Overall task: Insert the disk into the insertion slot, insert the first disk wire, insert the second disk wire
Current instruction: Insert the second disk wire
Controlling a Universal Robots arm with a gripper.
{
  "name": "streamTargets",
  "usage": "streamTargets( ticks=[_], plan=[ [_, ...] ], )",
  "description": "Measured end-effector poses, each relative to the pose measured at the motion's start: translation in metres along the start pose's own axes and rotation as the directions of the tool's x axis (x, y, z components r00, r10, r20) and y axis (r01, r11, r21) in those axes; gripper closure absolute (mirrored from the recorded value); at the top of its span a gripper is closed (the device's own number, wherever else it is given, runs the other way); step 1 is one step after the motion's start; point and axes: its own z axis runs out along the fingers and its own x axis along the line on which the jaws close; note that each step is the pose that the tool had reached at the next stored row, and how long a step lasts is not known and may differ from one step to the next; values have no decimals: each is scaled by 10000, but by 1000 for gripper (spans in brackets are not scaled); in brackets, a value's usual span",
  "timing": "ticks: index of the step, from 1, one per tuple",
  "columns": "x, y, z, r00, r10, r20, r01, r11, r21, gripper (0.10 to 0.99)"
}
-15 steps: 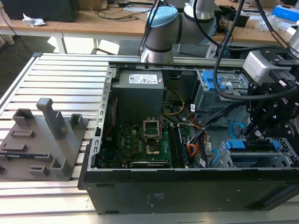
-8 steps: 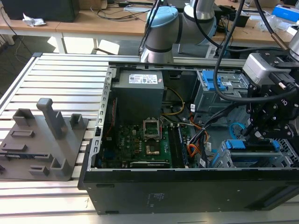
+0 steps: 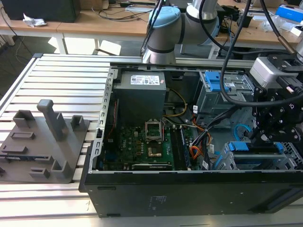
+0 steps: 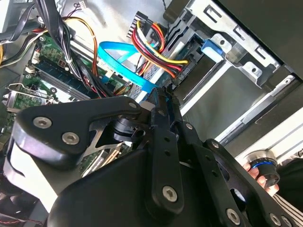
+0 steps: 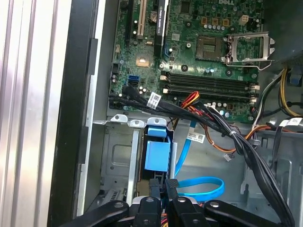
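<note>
1. Well, the disk (image 5: 156, 155) looks seated already: its blue carrier sits down inside the insertion slot (image 5: 118, 161), in the corner of the computer case (image 3: 142, 198) beside the motherboard (image 5: 213, 61).
2. The gripper (image 5: 163, 185) hangs right over the slot, at the disk's cable end. Its fingers are drawn close together, with barely a gap. I can't make out whether a connector is pinched between them.
3. So I'd judge the wire work is the step in hand. The blue flat cable (image 5: 203, 182) loops just beside the slot, and in the second wrist view the coloured wire bundle (image 4: 156, 45) runs down to the slot's edge, close to the fingertips.
4. To do it well, the plug wants to be square to the disk's socket and pushed straight along the slot, not at a slant.
5. The black cable loom (image 5: 227, 127) crosses just above the slot, so there's little room. Go slowly and keep the fingers clear of it.
6. Don't lean on the carrier; a shove could unseat the disk.
</note>
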Motion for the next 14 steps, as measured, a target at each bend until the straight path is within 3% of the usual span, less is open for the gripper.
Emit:
streamTargets(
  ticks=[14],
  plan=[
    [2, -54, 36, 10000, 16, 4, -16, 10000, 0, 922]
  ],
)
